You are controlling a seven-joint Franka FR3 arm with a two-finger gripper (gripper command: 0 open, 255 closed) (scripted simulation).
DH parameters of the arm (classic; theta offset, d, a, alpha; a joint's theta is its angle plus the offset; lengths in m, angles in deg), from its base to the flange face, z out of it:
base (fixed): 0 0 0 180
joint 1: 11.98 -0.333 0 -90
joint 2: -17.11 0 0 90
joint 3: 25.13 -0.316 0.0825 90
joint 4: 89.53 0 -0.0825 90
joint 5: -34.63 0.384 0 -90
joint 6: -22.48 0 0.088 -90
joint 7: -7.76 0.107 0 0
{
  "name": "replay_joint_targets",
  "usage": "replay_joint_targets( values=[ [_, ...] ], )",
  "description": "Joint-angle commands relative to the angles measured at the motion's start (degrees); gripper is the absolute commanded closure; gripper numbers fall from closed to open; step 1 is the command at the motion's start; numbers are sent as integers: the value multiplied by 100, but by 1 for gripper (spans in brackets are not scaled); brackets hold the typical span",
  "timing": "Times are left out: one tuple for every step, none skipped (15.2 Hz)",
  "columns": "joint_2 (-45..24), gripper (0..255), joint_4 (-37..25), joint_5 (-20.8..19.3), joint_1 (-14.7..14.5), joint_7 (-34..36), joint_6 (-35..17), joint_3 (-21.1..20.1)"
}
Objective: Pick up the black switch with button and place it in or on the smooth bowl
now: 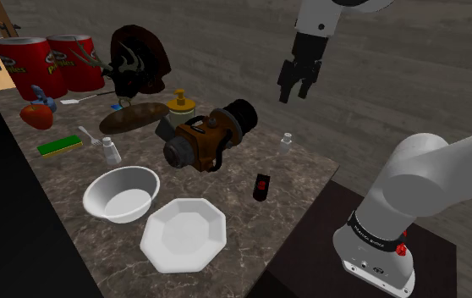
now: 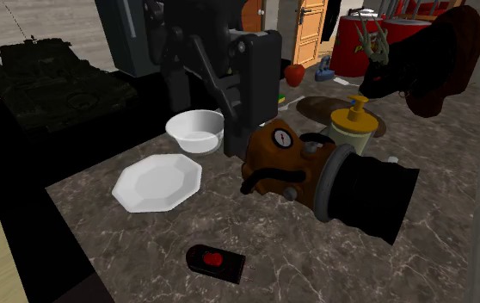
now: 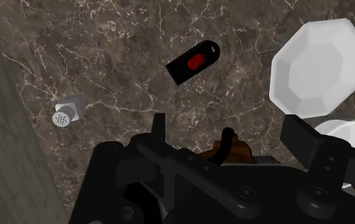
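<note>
My gripper (image 1: 295, 91), fingers apart, hides most of the bowl (image 3: 343, 130); the switch (image 3: 193, 62) lies well below it.

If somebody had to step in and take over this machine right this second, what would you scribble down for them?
Gripper: open, holding nothing, hanging high above the marble table.
Black switch: lying on the table near the edge by the stand, red button facing up, untouched.
Round white bowl: upright and empty, next to the eight-sided white dish, across the table from the switch.
Done: nothing yet.
Left: come down over the switch, close on it, lift it, carry it over to the round bowl and let go.
</note>
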Motion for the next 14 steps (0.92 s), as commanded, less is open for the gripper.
replay_joint_targets(
  values=[
    [0, 0, 0, 0, 0, 0, 0, 0],
    [-24, 0, 175, 48, 54, 180, -186, -43],
    [-56, 0, 344, 98, 108, 358, -375, -88],
    [-96, 0, 509, 150, 159, 536, -568, -134],
    [-145, 0, 668, 203, 208, 712, -764, -180],
    [-202, 0, 822, 259, 255, 887, -964, -227],
    [-269, 0, 970, 317, 299, 1062, -1168, -275],
    [-345, 0, 1112, 377, 342, 1234, -1377, -323],
    [-432, 0, 1249, 438, 380, 1406, -1591, -371],
    [-530, 0, 1379, 504, 419, 1575, -1810, -421],
    [-638, 0, 1502, 572, 454, 1743, -2034, -472],
    [-759, 0, 1619, 642, 486, 1909, -2263, -521],
    [-893, 0, 1728, 715, 515, 2073, -2498, -570],
    [-1039, 0, 1830, 791, 540, 2235, -2739, -618]
  ],
)
